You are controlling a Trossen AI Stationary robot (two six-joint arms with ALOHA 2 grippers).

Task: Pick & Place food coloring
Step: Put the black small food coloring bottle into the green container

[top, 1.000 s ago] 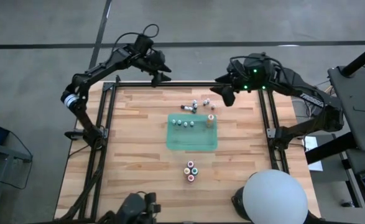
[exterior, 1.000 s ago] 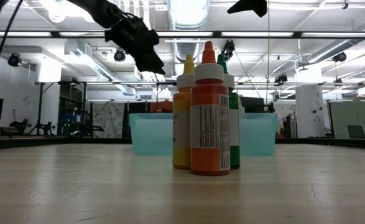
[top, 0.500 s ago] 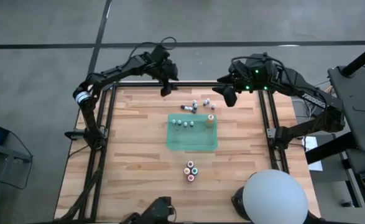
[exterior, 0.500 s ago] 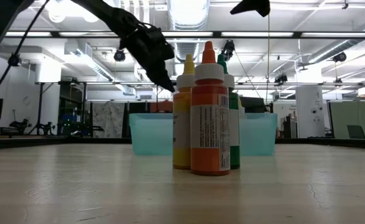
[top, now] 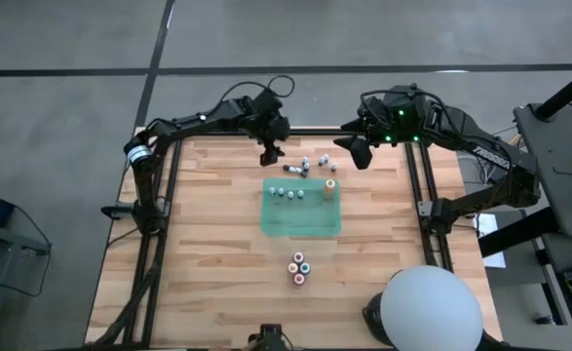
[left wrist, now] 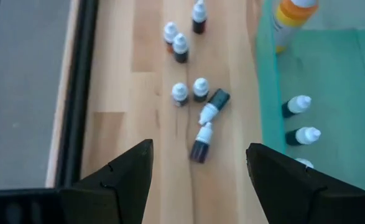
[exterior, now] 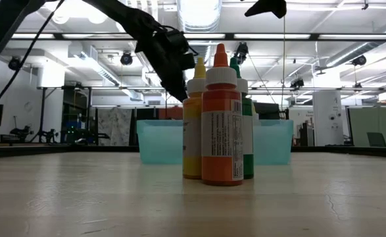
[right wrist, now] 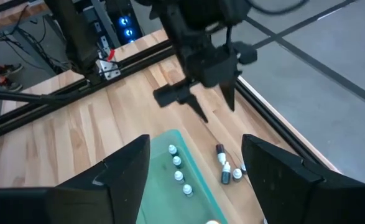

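High view: left gripper [top: 271, 153] hangs over the far part of the table [top: 208, 244], just beside the loose cluster of small bottles [top: 305, 166] that lies on bare wood between the two arms. The cluster sits just to the gripper's right. The right gripper [top: 354, 151] hovers on the cluster's other side, farther off and much higher. The green tray [top: 300, 222], next to the cluster on the near side, already holds a row of small bottles and the taller yellow-orange dropper bottle [top: 330, 187]. A separate group of colour-topped bottles [top: 299, 267] stands well apart, toward the near edge.

Low view: the left gripper [exterior: 173, 66] hangs above table height, nothing between its fingers. Large orange, yellow and green bottles fill the foreground and hide the cluster.

Left wrist view: the fingers [left wrist: 117, 180] stand wide apart and empty. Ahead of them and between them lie two tipped bottles [left wrist: 206, 124], end to end, long axis running roughly away from the fingers with a slight slant. Several upright bottles [left wrist: 189, 92] stand just beyond. The tray wall runs alongside, close to the tipped pair.

Right wrist view: the right fingers [right wrist: 126, 177] are spread wide, holding nothing. The left gripper [right wrist: 201, 74] shows beyond, over the wood near the cluster.

Judgement: the left arm appears better lined up. The tipped pair lies nearly lengthwise to the approach, so a closing across the bottle's narrow width looks feasible.
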